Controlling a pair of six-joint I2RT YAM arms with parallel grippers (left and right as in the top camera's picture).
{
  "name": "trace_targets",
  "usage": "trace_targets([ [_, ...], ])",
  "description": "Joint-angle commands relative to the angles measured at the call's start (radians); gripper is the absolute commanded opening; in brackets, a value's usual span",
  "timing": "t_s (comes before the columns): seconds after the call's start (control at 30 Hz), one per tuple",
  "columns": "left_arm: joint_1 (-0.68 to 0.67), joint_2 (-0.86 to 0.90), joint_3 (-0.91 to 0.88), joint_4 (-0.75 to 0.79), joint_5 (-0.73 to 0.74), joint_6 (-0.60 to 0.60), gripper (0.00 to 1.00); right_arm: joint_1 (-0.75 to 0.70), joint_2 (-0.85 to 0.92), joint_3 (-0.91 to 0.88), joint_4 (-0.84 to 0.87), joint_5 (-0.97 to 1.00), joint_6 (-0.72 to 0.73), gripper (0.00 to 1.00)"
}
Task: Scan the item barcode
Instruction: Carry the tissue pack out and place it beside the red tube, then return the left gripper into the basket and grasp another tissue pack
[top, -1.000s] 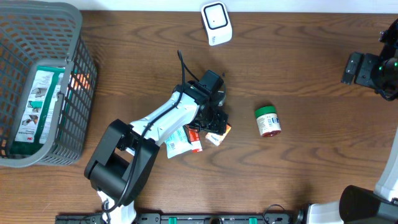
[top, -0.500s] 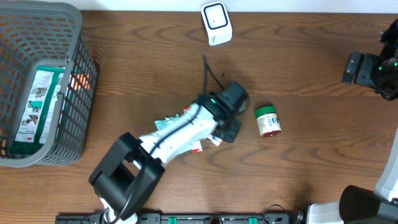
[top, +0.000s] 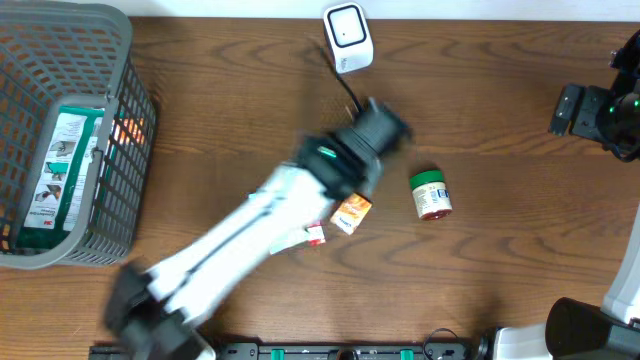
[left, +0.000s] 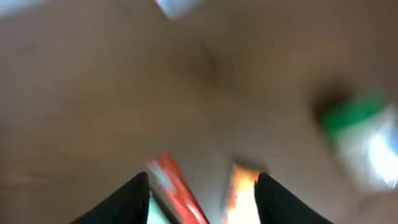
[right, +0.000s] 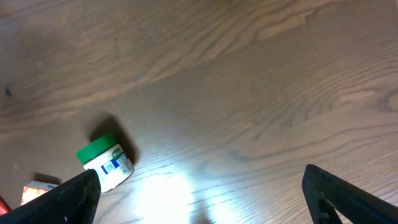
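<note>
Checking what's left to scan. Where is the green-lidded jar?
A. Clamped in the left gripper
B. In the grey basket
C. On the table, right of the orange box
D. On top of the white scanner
C: the jar lies on its side on the table, just right of the orange box.

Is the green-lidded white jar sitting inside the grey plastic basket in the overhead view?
No, the green-lidded white jar lies on the brown wooden table, well apart from the grey plastic basket.
</note>
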Motion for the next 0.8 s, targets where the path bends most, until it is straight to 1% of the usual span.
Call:
trace_targets([
  [0.0,0.189,-0.149,0.102,0.014,-0.198,-0.003,0.57,-0.003,0.003,0.011,0.0,-0.001,0.015,0.99],
  [0.07,0.311,-0.192,0.11,0.049,-0.192,-0.024,0.58,-0.003,0.003,0.011,0.0,-0.001,0.014,0.99],
  [0.13,0.465,-0.227,0.11,0.086,-0.181,-0.037,0.58,-0.003,0.003,0.011,0.0,-0.001,0.014,0.99],
  [0.17,0.577,-0.237,0.11,0.1,-0.164,-0.042,0.58,-0.003,0.003,0.011,0.0,-0.001,0.014,0.99],
  [0.2,0.649,-0.238,0.11,0.1,-0.144,-0.063,0.58,-0.003,0.003,0.011,0.0,-0.001,0.015,0.99],
  [0.27,0.777,-0.229,0.109,0.092,-0.08,-0.112,0.58,-0.003,0.003,0.011,0.0,-0.001,0.014,0.99],
  [0.37,0.959,-0.188,0.108,0.077,0.099,-0.18,0.58,-0.003,0.003,0.011,0.0,-0.001,0.014,0.99],
  [0.47,1.09,-0.121,0.107,0.074,0.286,-0.223,0.58,-0.003,0.003,0.011,0.0,-0.001,0.014,0.99],
  [0.53,1.146,-0.068,0.107,0.073,0.368,-0.246,0.59,-0.003,0.003,0.011,0.0,-0.001,0.015,0.99],
  [0.7,1.224,0.095,0.107,0.055,0.458,-0.354,0.59,-0.003,0.003,0.011,0.0,-0.001,0.014,0.99],
  [0.77,1.238,0.163,0.107,0.055,0.491,-0.367,0.59,-0.003,0.003,0.011,0.0,-0.001,0.014,0.99],
])
